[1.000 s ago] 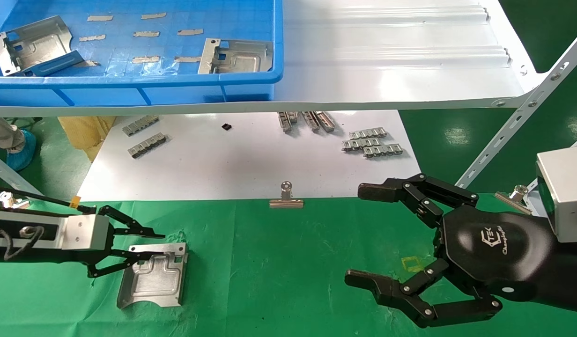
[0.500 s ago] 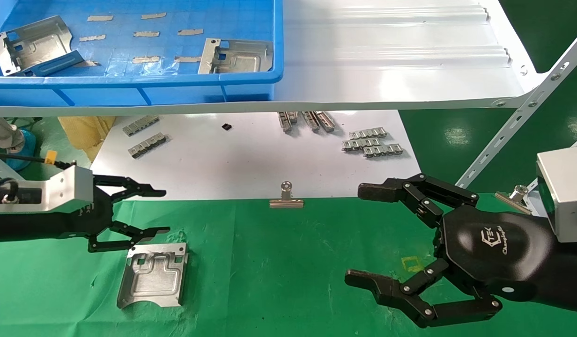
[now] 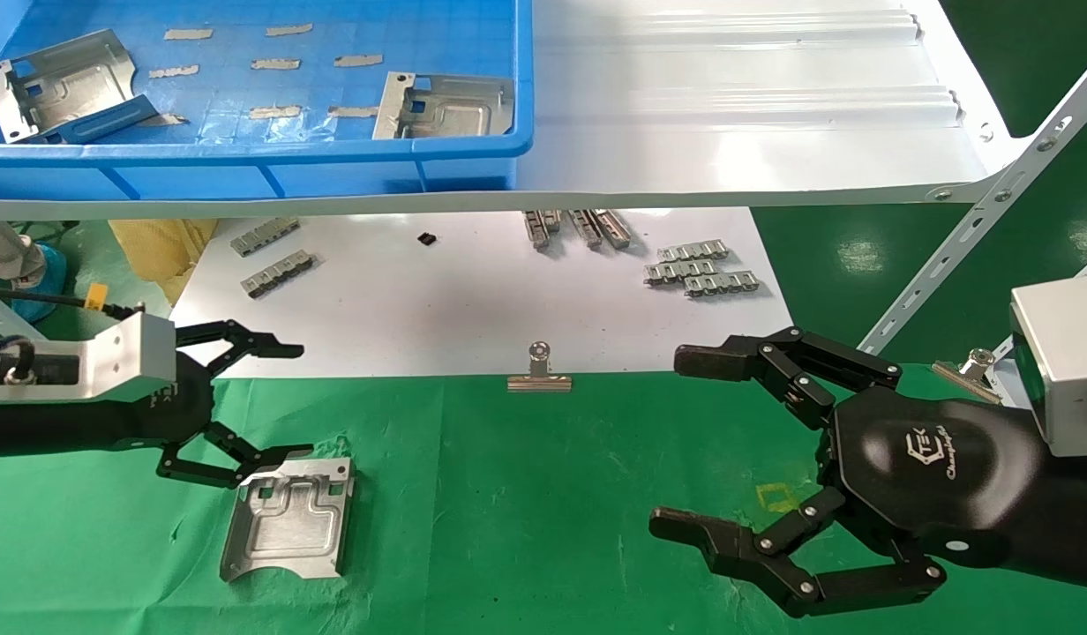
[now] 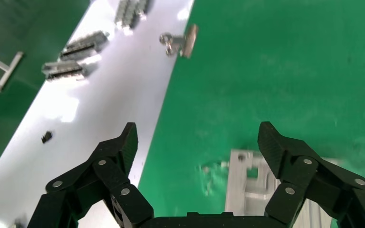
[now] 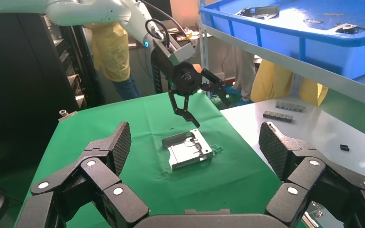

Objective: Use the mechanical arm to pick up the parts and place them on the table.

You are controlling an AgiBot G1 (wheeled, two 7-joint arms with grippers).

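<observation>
Fingers [image 3: 274,351] of left gripper [image 3: 270,401] spread wide, empty, above part [image 3: 288,519] on table [image 3: 526,494].

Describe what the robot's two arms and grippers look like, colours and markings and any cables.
Both grippers are black, with jointed link fingers pinned by small silver rivets. The right gripper has a glossy black hexagonal palm with a white logo and a silver-grey wrist block. The left gripper has a matching silver block, white lettering on its palm, and a black cable with a yellow tag.

Bright, even light; glare on the white shelf [image 3: 738,115]; left wrist view blurred.
</observation>
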